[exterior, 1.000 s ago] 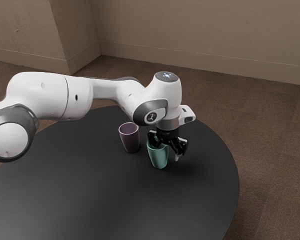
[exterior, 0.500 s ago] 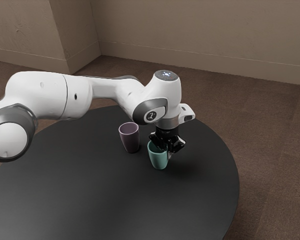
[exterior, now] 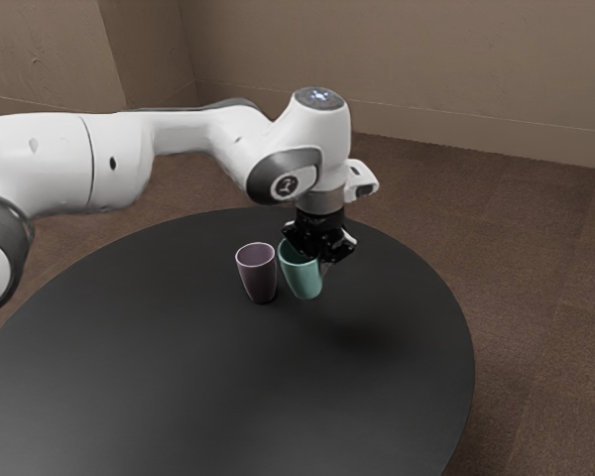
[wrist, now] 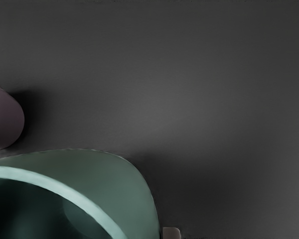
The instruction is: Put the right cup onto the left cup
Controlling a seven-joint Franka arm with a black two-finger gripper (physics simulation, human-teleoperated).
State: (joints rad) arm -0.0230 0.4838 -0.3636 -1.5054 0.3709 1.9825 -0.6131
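Observation:
My black gripper (exterior: 317, 260) is shut on the rim and wall of the teal cup (exterior: 302, 277), one finger inside and one outside. The cup hangs above the table, slightly tilted, its shadow lying apart from it. In the exterior view the purple cup (exterior: 257, 273) stands upright on the table just to the left of the teal one. In the wrist view the teal cup (wrist: 114, 181) looms large with its rim and dark inside showing, a fingertip (wrist: 171, 233) beside its outer wall. Part of the purple cup (wrist: 5, 118) shows beyond it.
The round black table (exterior: 218, 397) carries the purple cup near its far side. Brown carpet (exterior: 535, 297) surrounds the table, and a beige wall (exterior: 456, 89) stands behind.
The fingers have closed on the teal cup's wall. My hand has then risen with the cup and moved slightly toward the exterior view's left. The purple cup has stayed put.

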